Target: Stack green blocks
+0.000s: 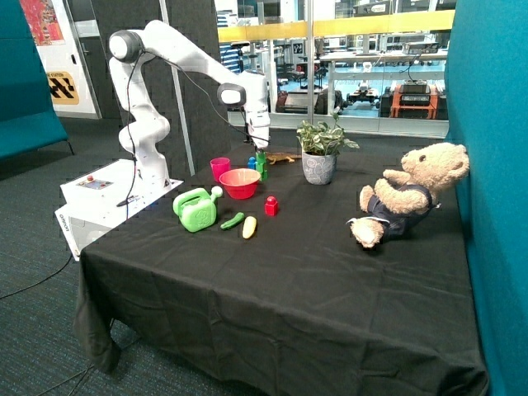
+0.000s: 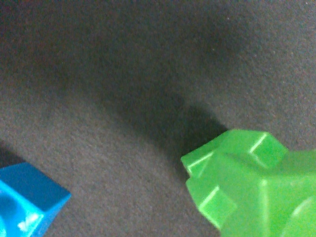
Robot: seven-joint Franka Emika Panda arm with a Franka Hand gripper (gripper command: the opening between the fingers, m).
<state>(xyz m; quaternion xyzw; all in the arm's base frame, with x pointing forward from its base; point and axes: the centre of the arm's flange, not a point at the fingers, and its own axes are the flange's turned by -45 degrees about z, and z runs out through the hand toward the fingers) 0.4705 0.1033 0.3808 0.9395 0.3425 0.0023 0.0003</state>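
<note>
Green blocks (image 1: 262,172) show as a narrow bright-green shape standing on the black cloth behind the red bowl (image 1: 240,183). I cannot tell whether this is one brick or two stacked. My gripper (image 1: 261,152) hangs straight down onto the top of that shape. The wrist view shows a green block (image 2: 249,185) very close, resting on the cloth, with its shadow beside it. Only part of this block is inside the picture.
A blue brick (image 1: 252,162) (image 2: 24,205) sits close beside the green one. Also on the cloth are a pink cup (image 1: 220,168), a light-green watering can (image 1: 196,209), a red brick (image 1: 271,205), toy vegetables (image 1: 240,224), a potted plant (image 1: 318,157) and a teddy bear (image 1: 404,198).
</note>
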